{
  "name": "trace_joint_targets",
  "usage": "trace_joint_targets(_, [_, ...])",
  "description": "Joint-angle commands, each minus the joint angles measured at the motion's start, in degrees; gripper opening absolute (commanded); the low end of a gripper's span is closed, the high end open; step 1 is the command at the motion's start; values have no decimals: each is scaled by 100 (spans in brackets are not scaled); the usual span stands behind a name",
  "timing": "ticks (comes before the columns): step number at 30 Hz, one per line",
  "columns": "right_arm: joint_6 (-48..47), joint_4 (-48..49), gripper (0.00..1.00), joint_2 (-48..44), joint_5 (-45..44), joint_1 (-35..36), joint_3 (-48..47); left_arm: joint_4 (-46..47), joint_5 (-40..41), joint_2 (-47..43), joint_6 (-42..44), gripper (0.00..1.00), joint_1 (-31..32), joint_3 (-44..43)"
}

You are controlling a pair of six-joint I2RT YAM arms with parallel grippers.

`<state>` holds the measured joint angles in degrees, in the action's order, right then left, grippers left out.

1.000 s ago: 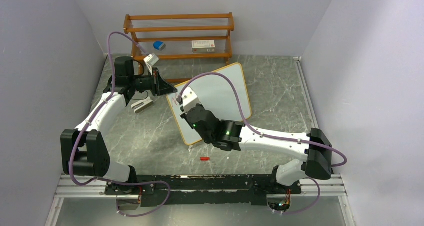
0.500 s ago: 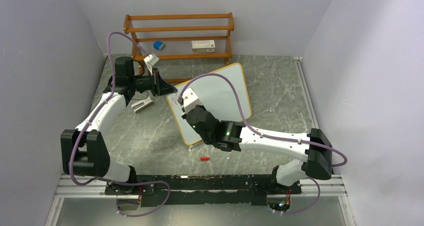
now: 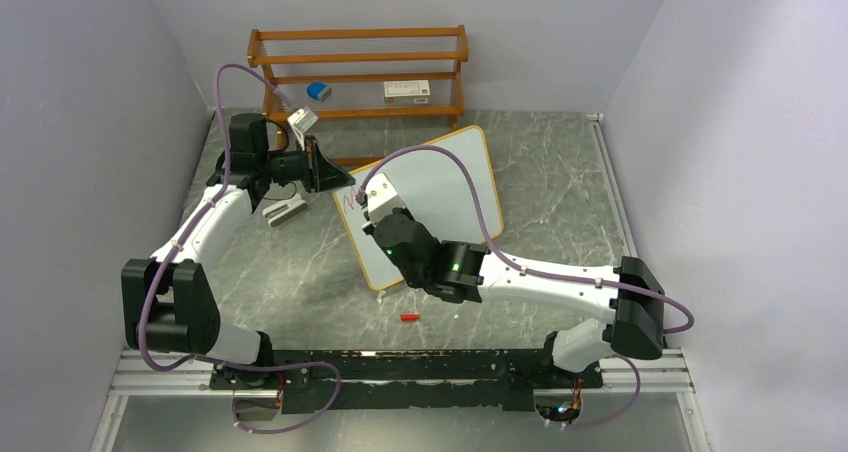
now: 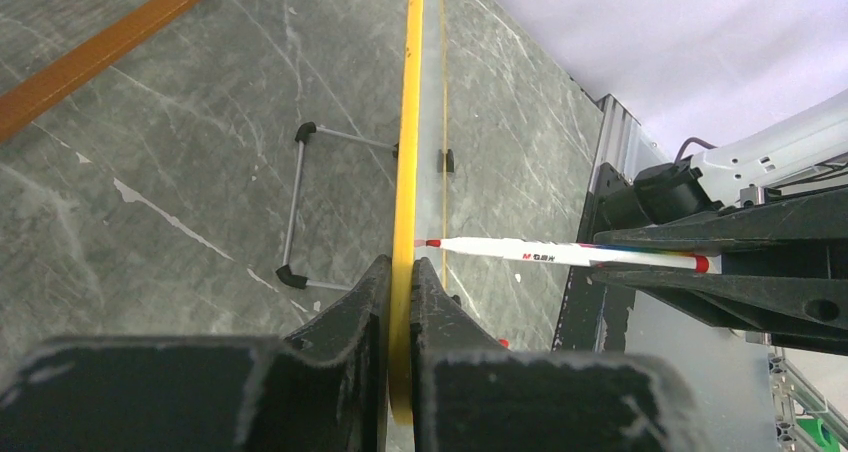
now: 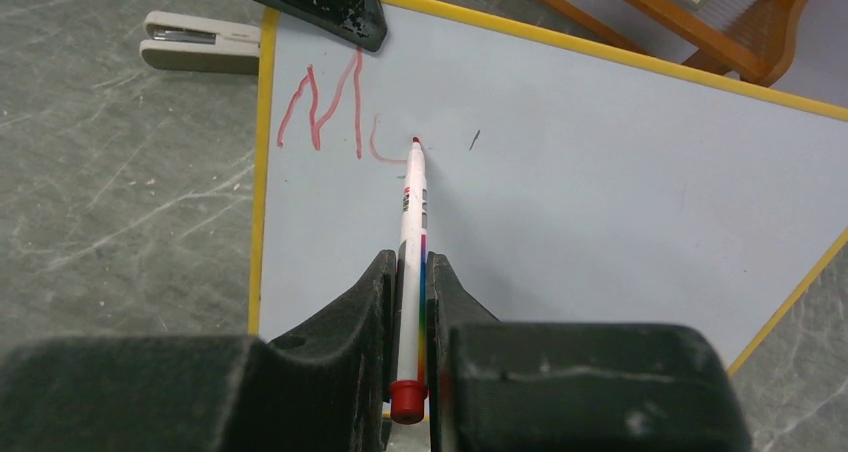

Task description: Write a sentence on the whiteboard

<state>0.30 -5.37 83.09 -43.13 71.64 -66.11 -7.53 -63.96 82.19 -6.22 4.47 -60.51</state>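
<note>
The grey marbled table fills the top view; near its middle stands the whiteboard, leaning back on a wire stand, its yellow-framed face turned towards 5 o'clock and the arms; behind it, at 12 o'clock against the back wall, is a brown slatted shelf rack.

The left arm reaches from 8 o'clock up to the board's 10 o'clock corner; the left gripper is clamped on the board's yellow edge, one finger on each face, as the left wrist view shows edge-on.

The right arm comes in from 4 o'clock and crosses the lower part of the board; the right gripper is closed on a white marker with a red end, gripped near its rear; the barrel points towards 12 o'clock in the right wrist view and its red tip touches the board face.

A cream stapler lies on the table just beside the board's frame, at 9 o'clock from it.

On the rack's lower shelf sit a flat white box and, at 9 o'clock from that, a small blue object.

A small red piece, possibly the marker's cap though it is too small to tell, lies on the table at 6 o'clock from the board, apart from it.

Red writing sits in the board's upper corner by the left finger: an M, then a short curve that ends at the marker tip.
</note>
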Motion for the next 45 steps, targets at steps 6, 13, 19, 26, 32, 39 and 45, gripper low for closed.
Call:
trace_joint_targets(6, [-235, 412, 0, 199, 6, -11, -135, 123, 0, -13, 204, 5, -87, 101])
trace_joint_targets(13, [-247, 407, 0, 209, 171, -18, -190, 125, -3, -13, 193, 5, -87, 105])
trace_joint_targets(19, [-237, 383, 0, 168, 346, -17, -193, 131, 7, -11, 192, 5, -87, 101])
trace_joint_targets(26, [-230, 285, 0, 168, 475, -18, -235, 131, 7, -30, 191, 5, -87, 105])
trace_joint_targets(32, [-212, 214, 0, 99, 451, -7, -218, 91, 46, -38, 229, 5, -87, 101])
trace_joint_targets(39, [-322, 335, 0, -179, 74, -26, 1, 15, 93, -24, 285, 5, -87, 82])
trace_joint_targets(45, [-303, 308, 0, -275, 24, -146, 96, -15, 97, -8, 315, 5, -87, 72])
